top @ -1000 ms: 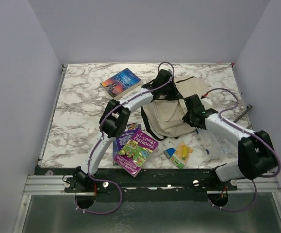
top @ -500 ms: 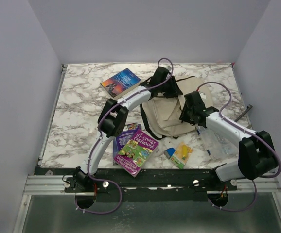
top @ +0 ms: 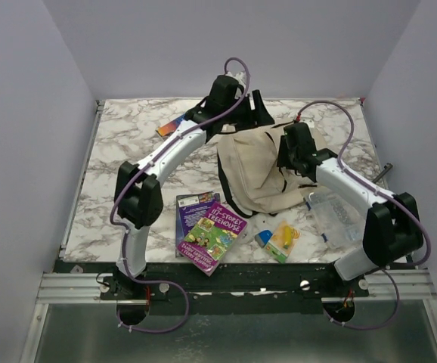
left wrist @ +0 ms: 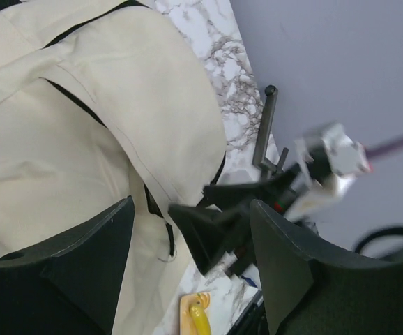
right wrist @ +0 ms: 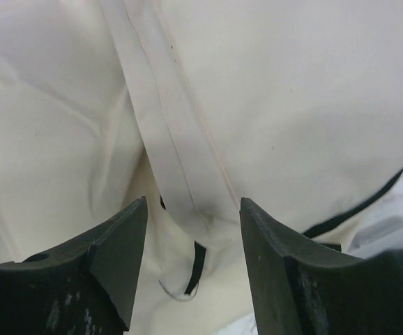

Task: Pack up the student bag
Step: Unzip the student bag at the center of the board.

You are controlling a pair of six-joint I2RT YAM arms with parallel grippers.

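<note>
Basically, the student bag (top: 256, 174) is soft cream-beige cloth, slumped and creased, w/ black zipper trim and straps, lying on the marble-veined table (top: 120, 151), right of centre. Left gripper (top: 252, 117) hangs over the bag's far edge, its black wedge-shaped fingers (left wrist: 90, 265) spread wide w/ nothing pinched. Right gripper (top: 288, 157) is over the bag's right side, jaws also apart; a flat folded fabric band shows btwn them (touching or not, can't tell). Glossy Treehouse paperback (top: 215, 231) and clear plastic compartment box (top: 338, 215) lie nearer the arm bases.
</note>
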